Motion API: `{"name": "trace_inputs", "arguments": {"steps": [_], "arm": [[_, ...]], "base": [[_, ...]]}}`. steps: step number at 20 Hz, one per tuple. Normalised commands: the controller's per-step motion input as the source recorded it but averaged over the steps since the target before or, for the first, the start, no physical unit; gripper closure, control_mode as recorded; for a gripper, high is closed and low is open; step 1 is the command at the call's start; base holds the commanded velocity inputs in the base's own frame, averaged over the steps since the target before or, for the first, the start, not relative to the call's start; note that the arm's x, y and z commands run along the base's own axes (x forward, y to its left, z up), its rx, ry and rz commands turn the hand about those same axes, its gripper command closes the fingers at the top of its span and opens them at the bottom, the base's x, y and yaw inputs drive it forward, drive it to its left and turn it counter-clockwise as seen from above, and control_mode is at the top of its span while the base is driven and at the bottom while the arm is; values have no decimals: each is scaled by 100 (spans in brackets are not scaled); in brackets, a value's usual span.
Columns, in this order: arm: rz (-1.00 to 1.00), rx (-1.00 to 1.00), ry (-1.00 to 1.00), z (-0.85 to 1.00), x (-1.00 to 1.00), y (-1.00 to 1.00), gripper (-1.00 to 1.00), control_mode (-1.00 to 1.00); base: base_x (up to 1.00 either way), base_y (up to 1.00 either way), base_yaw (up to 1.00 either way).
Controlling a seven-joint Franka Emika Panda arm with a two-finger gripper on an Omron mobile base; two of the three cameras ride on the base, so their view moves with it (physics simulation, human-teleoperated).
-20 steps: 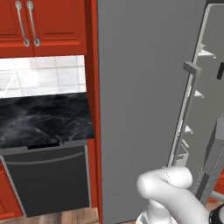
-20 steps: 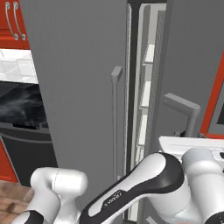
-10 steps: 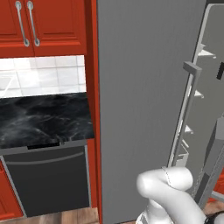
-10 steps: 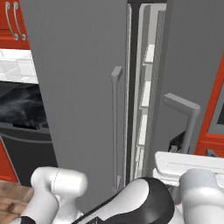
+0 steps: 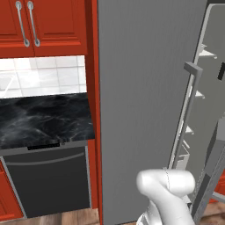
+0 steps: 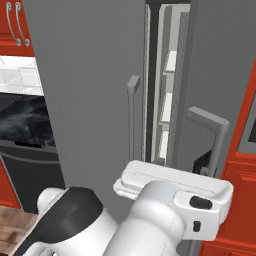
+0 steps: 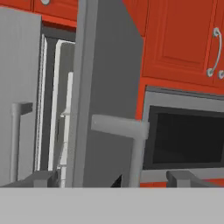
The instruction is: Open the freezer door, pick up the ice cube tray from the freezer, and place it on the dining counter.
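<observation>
The big grey fridge fills the middle of the left base view, its top and bottom cut off. The freezer door stands ajar at the center of the hand view, its bar handle running down out of the frame. Through the narrow gap, the freezer shows slivers of white shelves in the upper middle of the right base view; the ice cube tray cannot be made out inside. At the bottom of the hand view the gripper is spread wide, holding nothing, one fingertip on each side of the handle.
</observation>
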Motion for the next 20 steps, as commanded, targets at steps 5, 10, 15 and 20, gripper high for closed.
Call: {"name": "trace_inputs", "arguments": {"steps": [5, 10, 15, 20], "arm": [[-32, -10, 0, 37, -2, 100, -100, -100], [-31, -4, 0, 42, 0, 93, -100, -100], [-30, 0, 0, 38, 5, 41, -100, -100], [-29, 1, 0, 16, 11, 21, -100, -100]], "base": [[0, 0, 0], [0, 0, 0], [0, 0, 0], [0, 0, 0]]}}
